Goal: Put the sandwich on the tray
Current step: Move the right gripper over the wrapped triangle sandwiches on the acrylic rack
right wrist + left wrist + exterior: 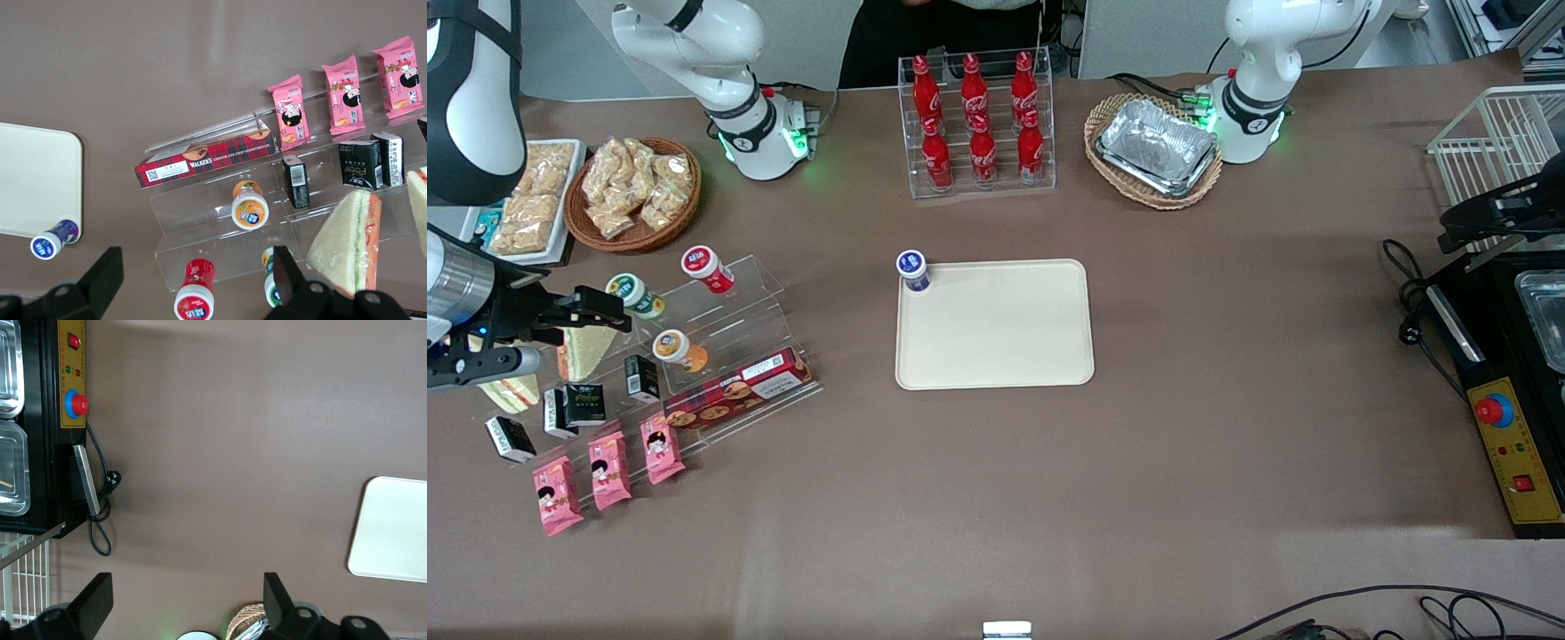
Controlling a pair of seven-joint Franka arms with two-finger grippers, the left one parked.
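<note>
Presently the gripper [574,313] hangs over the clear tiered display stand [729,347] at the working arm's end of the table, its fingers spread apart and holding nothing, as the right wrist view shows by the two dark fingertips [100,277] standing well apart. The sandwich [585,348] lies on the stand just below the gripper; its twin [511,389] lies beside it, nearer the front camera. In the right wrist view the sandwich [348,243] sits next to one fingertip rather than between the two, its striped cut edge running lengthwise along the wedge. The tray [996,329] lies at mid-table, well apart from the stand toward the parked arm's end, with a blue-capped bottle [913,269] at one corner. By judgement, the coming move is a short sideways centring over the wedge, then descent.
</note>
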